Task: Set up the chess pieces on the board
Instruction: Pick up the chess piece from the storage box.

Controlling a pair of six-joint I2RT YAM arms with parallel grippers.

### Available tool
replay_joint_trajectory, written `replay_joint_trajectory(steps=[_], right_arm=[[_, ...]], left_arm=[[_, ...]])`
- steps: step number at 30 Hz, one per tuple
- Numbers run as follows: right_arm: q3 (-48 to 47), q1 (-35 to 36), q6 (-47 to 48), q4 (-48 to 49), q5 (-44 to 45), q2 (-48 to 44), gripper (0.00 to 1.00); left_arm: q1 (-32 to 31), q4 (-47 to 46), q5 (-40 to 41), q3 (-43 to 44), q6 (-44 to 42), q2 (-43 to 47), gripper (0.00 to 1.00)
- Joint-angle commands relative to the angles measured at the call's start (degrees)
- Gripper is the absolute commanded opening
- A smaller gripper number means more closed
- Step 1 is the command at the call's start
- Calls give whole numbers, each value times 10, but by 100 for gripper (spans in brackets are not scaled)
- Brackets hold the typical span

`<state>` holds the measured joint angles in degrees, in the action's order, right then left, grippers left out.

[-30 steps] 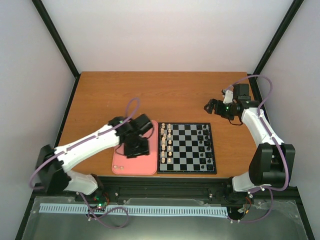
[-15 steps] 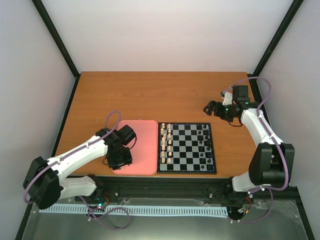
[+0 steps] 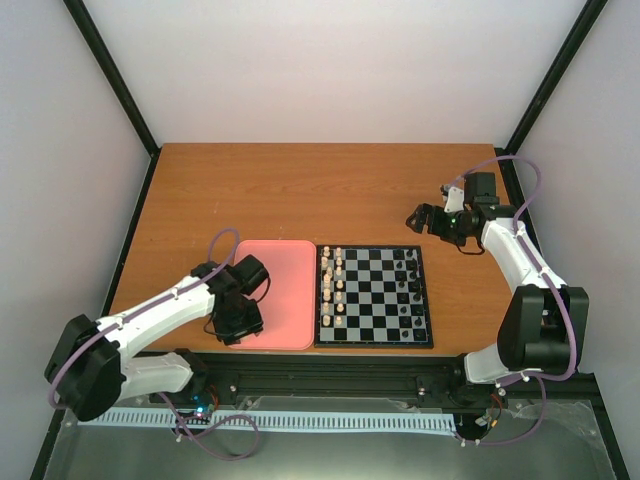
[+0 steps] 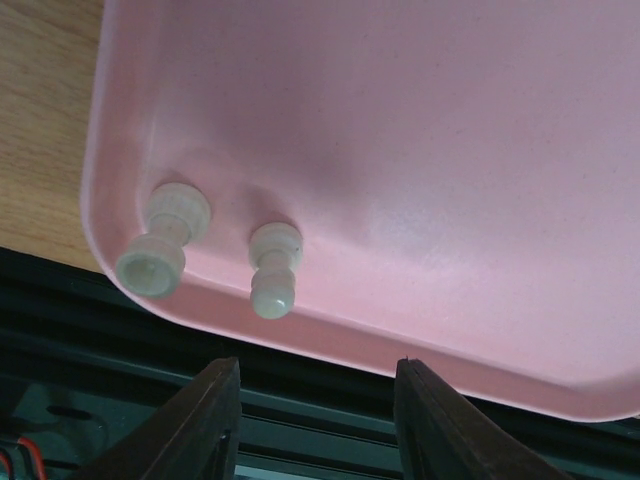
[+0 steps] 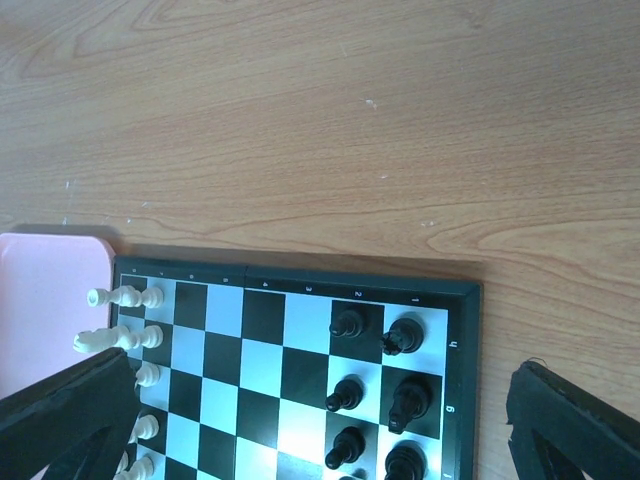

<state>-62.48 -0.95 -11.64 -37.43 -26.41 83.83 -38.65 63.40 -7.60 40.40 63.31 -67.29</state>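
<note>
Left gripper is hovering over the near-left corner of the pink tray, fingers spread and holding nothing. Probably lining up on one of the 2 cream chess pieces sitting there side by side against the rim. Remaining cream ones are filling two files along the left edge of the board, black pieces lining the right; too small to count exactly. Right gripper is waiting wide open and empty past the board's far-right corner, likely keeping clear

The salmon-pink rounded plastic tray is smooth, finely speckled, softly shiny. Two cream-white plastic chess pieces look waxy. The orange-brown wood-grain table is matt, and the black-and-white chequered board is smooth.
</note>
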Motion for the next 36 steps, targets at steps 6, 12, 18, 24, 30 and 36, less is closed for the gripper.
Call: replay_joint_trajectory(steps=[6,12,18,24,30,36], right_arm=[[0,1,7,7,-7,3,100],[-3,1,8,7,-7,10,100],[-8,1,9,6,-6,21,100],[-9,1,8,9,-4,31,100],[-12,1,9,9,-1,36,100],[-13,1,10,7,3,40,100]], left_arm=[[24,-42,-16,-8,0,-30,45],[41,-53,-24,-14,-18,-52,44],[49,-58,-30,-25,-29,-61,44],[55,-62,-32,-27,-39,-71,38],[72,-62,-32,-23,-60,-87,37],[109,-59,-32,-15,-91,-91,35]])
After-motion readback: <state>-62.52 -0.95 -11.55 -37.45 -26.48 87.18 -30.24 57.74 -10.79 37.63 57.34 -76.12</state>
